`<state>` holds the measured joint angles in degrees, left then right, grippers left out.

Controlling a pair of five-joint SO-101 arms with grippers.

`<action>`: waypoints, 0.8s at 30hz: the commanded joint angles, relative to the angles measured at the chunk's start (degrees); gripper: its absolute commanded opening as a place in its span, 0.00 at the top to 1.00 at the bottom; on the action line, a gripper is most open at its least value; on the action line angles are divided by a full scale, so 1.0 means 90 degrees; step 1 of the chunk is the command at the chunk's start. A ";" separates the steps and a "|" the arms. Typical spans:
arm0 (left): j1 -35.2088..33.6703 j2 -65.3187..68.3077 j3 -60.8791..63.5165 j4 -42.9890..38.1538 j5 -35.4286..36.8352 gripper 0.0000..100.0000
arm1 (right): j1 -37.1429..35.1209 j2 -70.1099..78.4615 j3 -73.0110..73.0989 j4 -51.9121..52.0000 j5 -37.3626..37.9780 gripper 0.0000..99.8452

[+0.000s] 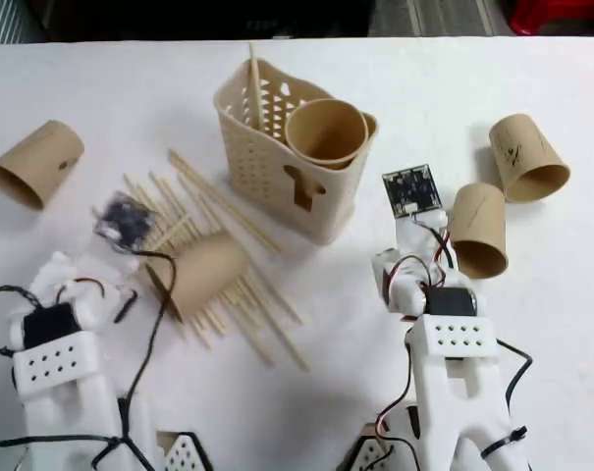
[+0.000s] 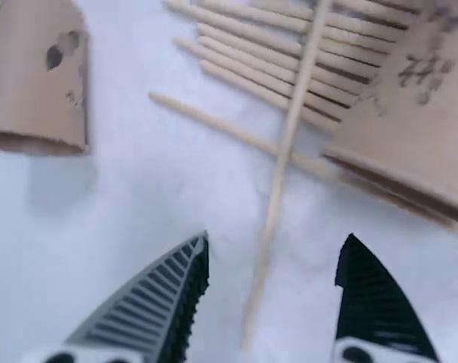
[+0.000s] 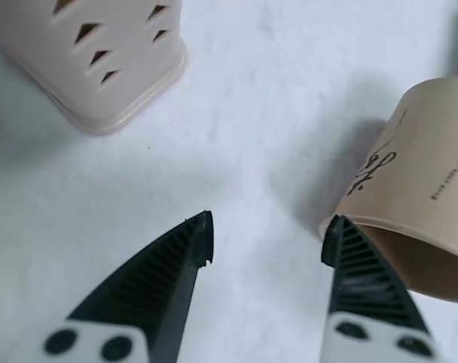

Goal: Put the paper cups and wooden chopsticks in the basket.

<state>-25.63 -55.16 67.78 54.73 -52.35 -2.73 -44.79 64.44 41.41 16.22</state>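
At far left we see a paper cup (image 1: pixel 36 162) on its side; our left gripper (image 2: pixel 278 240) gapes over a loose chopstick (image 2: pixel 278 189). The basket (image 1: pixel 277 172) holds a second cup (image 1: pixel 326 132). Our right gripper (image 3: pixel 271 219), spread open, sits beside a fallen cup (image 3: pixel 418 189).

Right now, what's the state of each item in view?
Beige perforated plastic basket: upright, partly filled.
Brown paper cup in basket: mouth up.
Wooden chopstick in basket: standing on end.
Far-left paper cup: on its side.
Cup on chopstick pile: on its side.
Two right-side cups: on their sides.
Loose wooden chopsticks: lying flat.
Left gripper: open.
Right gripper: open.
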 commanded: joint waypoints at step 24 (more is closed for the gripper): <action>0.2720 -0.0132 -0.0332 -0.0020 -0.0635 0.75 | 0.0034 0.0005 -0.0039 -0.0093 0.0078 0.76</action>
<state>-4.62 -55.16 67.25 56.57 -62.37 -2.73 -44.79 64.44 41.41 16.22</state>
